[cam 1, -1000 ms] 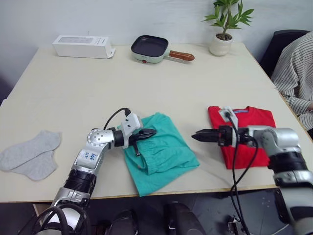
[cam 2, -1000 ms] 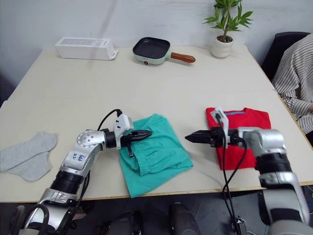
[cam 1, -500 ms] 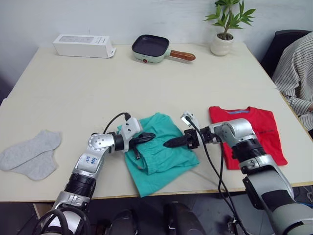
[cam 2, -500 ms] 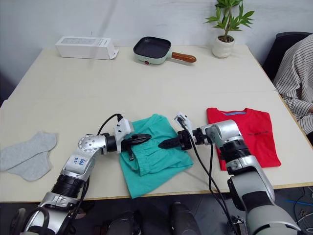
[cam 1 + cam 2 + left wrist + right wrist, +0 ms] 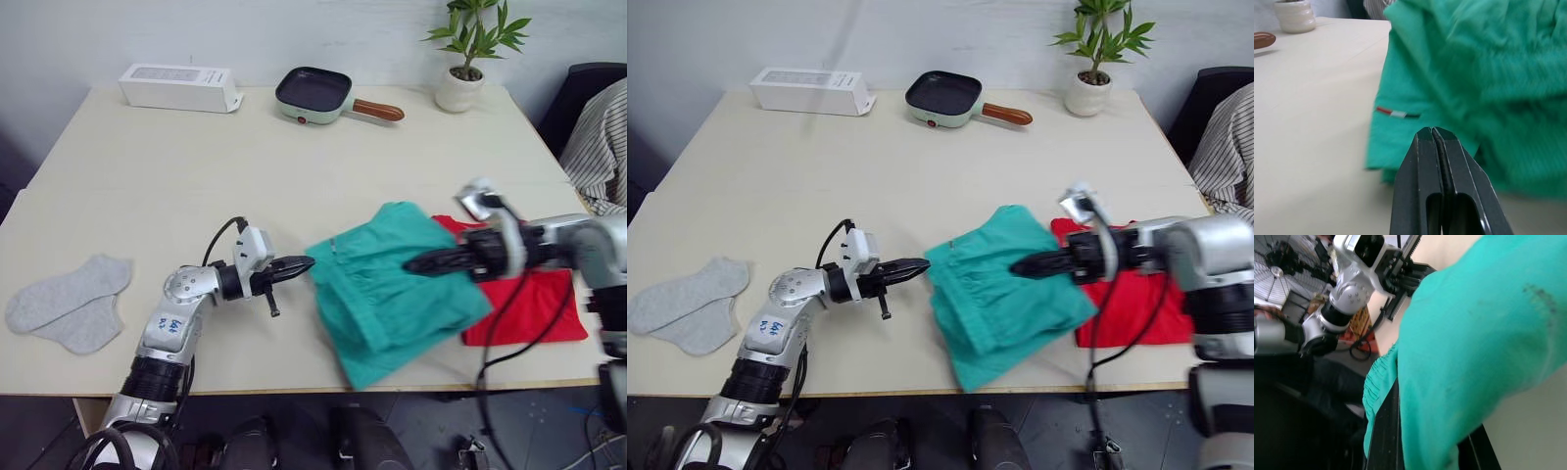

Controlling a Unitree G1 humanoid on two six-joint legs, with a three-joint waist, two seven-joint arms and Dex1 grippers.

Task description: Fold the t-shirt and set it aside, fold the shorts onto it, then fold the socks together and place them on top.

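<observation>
Beige matte tabletop (image 5: 196, 166) seen from the robot's head. The shorts (image 5: 392, 294), soft teal-green fabric with a gathered waistband, are folded and being lifted off the table by the right gripper near the front edge, right of centre, their right-hand part held up in the air, hiding the left edge of the t-shirt (image 5: 529, 308). The t-shirt, bright red plain cotton, lies flat and folded at 3 o'clock from the shorts. The right gripper (image 5: 416, 264) reaches over the t-shirt onto the shorts; in the right wrist view teal cloth lies between its two black fingers, which are clamped on the shorts. The left gripper (image 5: 302, 263) sits just beside the shorts at their 9 o'clock, tips apart from the cloth, its fingers (image 5: 1425, 161) pressed flat together with nothing between them. A small striped tag (image 5: 1397, 113) shows on the teal cloth ahead of it. The socks (image 5: 67, 302), a pair of light heather-grey knit ankle socks, lie flat and overlapping at the far left, well apart from both garments. Along the far edge stand a white rectangular box (image 5: 179, 87), a small square pan (image 5: 313, 94) with a wooden handle, and a potted plant (image 5: 468, 69)
</observation>
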